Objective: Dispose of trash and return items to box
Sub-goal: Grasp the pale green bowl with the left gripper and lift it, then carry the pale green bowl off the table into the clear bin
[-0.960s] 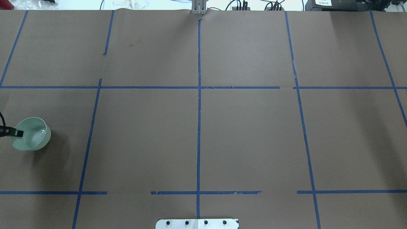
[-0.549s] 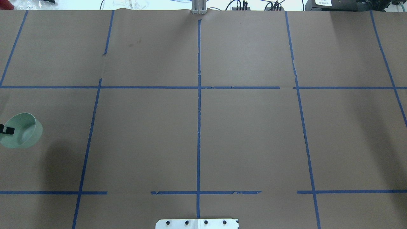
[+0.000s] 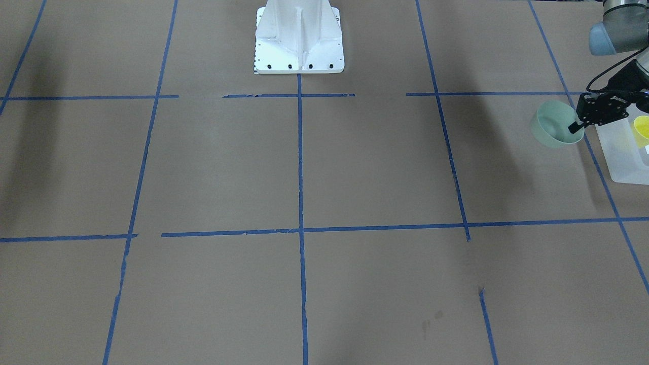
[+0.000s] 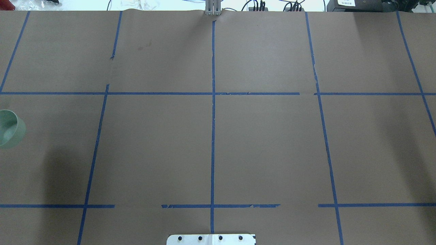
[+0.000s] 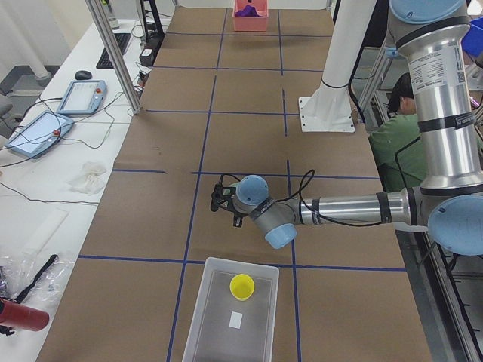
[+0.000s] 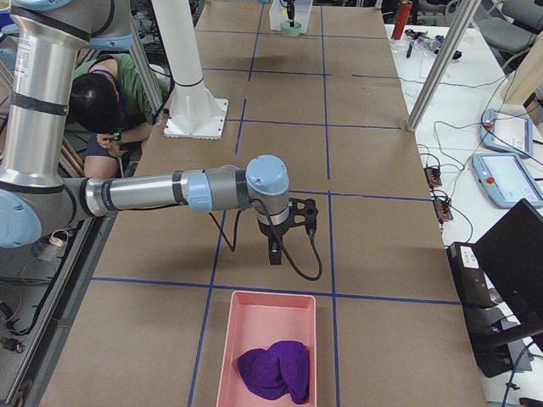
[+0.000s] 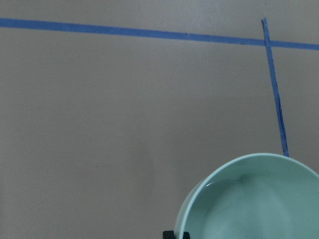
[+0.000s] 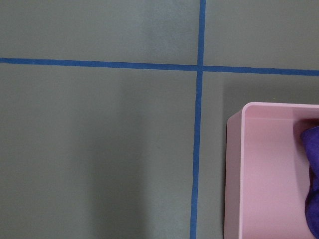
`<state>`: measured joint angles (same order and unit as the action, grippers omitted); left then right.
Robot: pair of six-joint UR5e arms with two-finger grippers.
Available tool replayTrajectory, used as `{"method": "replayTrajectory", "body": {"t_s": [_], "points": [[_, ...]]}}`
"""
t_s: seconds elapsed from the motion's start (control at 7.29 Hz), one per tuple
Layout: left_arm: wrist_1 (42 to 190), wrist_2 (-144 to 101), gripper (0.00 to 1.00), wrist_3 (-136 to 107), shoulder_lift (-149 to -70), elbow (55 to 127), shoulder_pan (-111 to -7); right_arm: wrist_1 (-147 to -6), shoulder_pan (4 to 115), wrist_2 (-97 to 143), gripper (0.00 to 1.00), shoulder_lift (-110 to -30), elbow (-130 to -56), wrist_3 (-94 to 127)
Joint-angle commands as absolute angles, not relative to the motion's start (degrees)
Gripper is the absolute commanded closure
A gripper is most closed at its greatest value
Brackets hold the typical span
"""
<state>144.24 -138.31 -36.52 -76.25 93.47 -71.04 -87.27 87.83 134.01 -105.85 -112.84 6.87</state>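
Green bowl (image 3: 551,126) | rim clamped in left pincer (image 3: 576,126) | near box (image 3: 621,159) | right pincer (image 6: 273,254): empty; open or closed, cannot tell

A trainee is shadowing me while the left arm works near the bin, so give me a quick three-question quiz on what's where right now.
1. True or false: the bright-yellow tapered plastic cup is inside the translucent frosted-white rectangular plastic bin.
2. Fill in: the crumpled purple cloth lies in the ____ rectangular plastic tray.
3. What is the left gripper clamped on?
A. the yellow cup
B. the purple cloth
C. the rim of the pale green round bowl

Key: 1 true; 2 pink; 3 C.
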Motion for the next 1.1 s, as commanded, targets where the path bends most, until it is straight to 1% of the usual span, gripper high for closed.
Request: {"method": "replayTrajectory", "body": {"t_s": [0.0, 0.14, 0.27, 0.55, 0.69, 0.96], "points": [[131.7, -138.1, 1.0, -20.6, -76.7, 93.3, -79.8, -83.4, 87.0, 133.4, 0.0, -107.8, -111.9, 10.3], [125.7, -137.5, 1.0, -12.5, -78.8, 92.0, -83.6, -83.4, 87.0, 133.5, 0.0, -105.8, -109.2, 10.3], [120.1, -137.4, 1.0, -6.6, -81.8, 89.8, -87.4, -83.5, 87.1, 133.9, 0.0, -101.6, -105.5, 10.2], [117.9, -137.5, 1.0, 1.7, -84.8, 80.8, -91.9, -83.7, 87.1, 134.6, 0.0, -95.0, -98.3, 9.9], [117.9, -137.5, 1.0, 3.1, -85.2, 77.6, -93.7, -83.7, 87.1, 135.5, 0.0, -93.4, -96.3, 10.0], [113.8, -137.5, 1.0, 3.1, -85.9, 75.1, -96.2, -83.7, 87.1, 138.7, 0.0, -93.0, -96.3, 10.5]]}}
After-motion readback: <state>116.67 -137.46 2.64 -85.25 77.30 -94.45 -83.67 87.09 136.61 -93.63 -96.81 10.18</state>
